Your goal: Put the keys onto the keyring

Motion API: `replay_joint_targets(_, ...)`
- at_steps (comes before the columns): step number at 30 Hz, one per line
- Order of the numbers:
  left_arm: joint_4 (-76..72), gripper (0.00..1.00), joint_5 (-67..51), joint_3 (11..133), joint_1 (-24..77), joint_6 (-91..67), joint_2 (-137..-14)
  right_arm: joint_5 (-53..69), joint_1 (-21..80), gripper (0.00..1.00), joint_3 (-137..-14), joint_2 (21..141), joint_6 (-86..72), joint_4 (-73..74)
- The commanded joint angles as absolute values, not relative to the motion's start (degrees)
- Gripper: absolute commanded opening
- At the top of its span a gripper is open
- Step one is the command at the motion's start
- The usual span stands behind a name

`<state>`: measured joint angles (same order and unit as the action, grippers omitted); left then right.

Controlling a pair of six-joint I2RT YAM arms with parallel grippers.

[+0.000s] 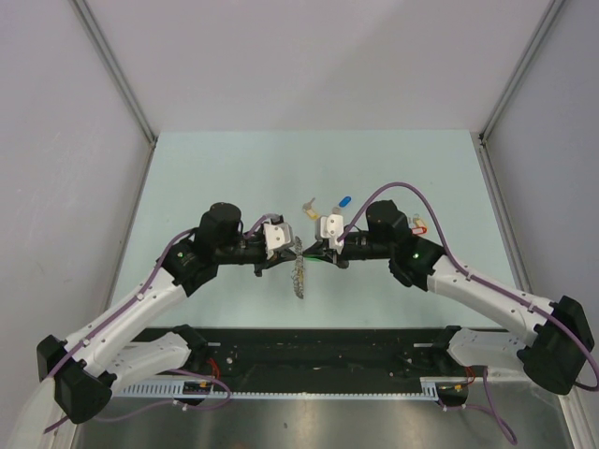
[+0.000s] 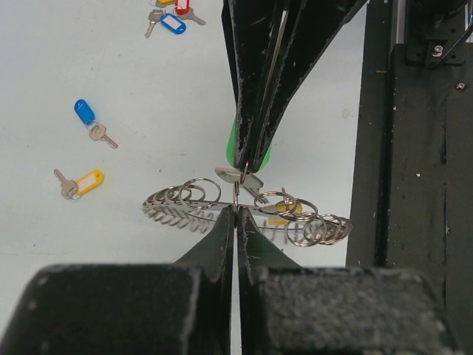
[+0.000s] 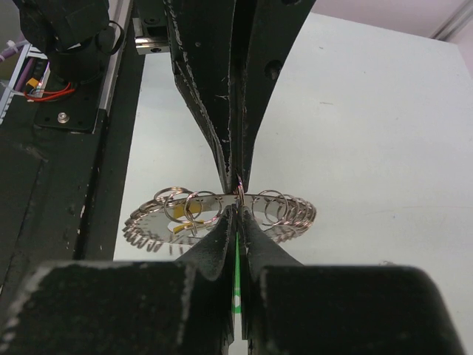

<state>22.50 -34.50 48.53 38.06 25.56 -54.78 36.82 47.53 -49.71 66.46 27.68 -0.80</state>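
The keyring (image 1: 299, 278) hangs above the table between my two grippers, a flat toothed metal ring carrying many small split rings (image 2: 194, 194). In the left wrist view my left gripper (image 2: 236, 210) is shut on one thin ring of the keyring (image 2: 177, 201). Opposite it, my right gripper (image 3: 238, 210) is shut on a key with a green tag (image 3: 237, 255), tip to tip with the left one. That key's silver head (image 2: 235, 176) touches the pinched ring. More keys lie on the table: a blue-tagged one (image 2: 85, 112), a yellow-tagged one (image 2: 89, 182), and a blue, red and yellow cluster (image 2: 172, 24).
A black rail and base plate (image 2: 421, 148) run along the near table edge, in front of the grippers. Loose keys lie behind the grippers in the top view, yellow tag (image 1: 309, 204), blue tag (image 1: 344, 200), and a red one by the right arm (image 1: 417, 228). Walls enclose three sides.
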Motion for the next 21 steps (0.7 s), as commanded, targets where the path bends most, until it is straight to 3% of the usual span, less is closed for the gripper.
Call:
replay_joint_targets(1,21.71,0.0,-35.51,51.24,37.71,27.25,-54.58,35.86,47.9,0.0,-52.47,63.46,27.68,-0.88)
replay_joint_targets(21,22.06,0.0,-37.09,51.42,37.71,27.51,-54.49,36.3,47.99,0.0,-53.26,66.09,27.95,-0.53)
